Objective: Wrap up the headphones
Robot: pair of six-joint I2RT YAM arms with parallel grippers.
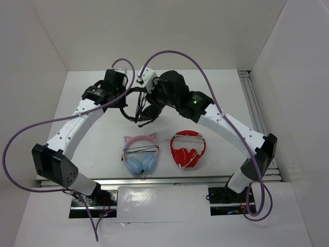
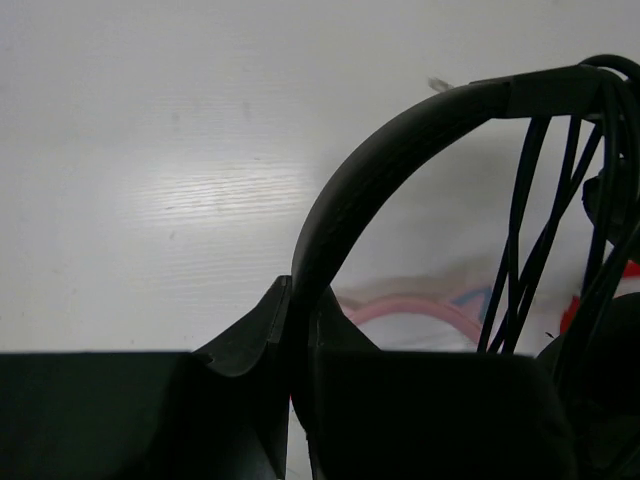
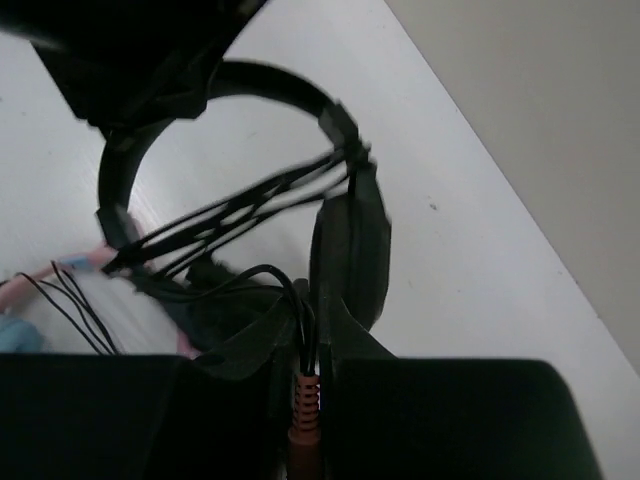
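The black headphones [image 1: 145, 105] hang above the table between both arms. My left gripper [image 2: 298, 310] is shut on their headband [image 2: 400, 150]. The thin black cable [image 2: 528, 230] runs in several strands across the band, from one side to the other. My right gripper [image 3: 310, 320] is shut on the cable's end [image 3: 300, 300], just above its reddish-brown plug sleeve [image 3: 305, 405]. One padded earcup [image 3: 350, 250] hangs just beyond my right fingers. In the top view the left gripper [image 1: 125, 91] and the right gripper [image 1: 153, 98] sit close together over the far middle of the table.
A pink-and-blue cat-ear pair [image 1: 140, 153] and a red pair [image 1: 187, 149] lie on the white table [image 1: 97, 139] near its front edge. White walls stand at the back and on both sides. A metal rail [image 1: 257, 103] runs along the right side.
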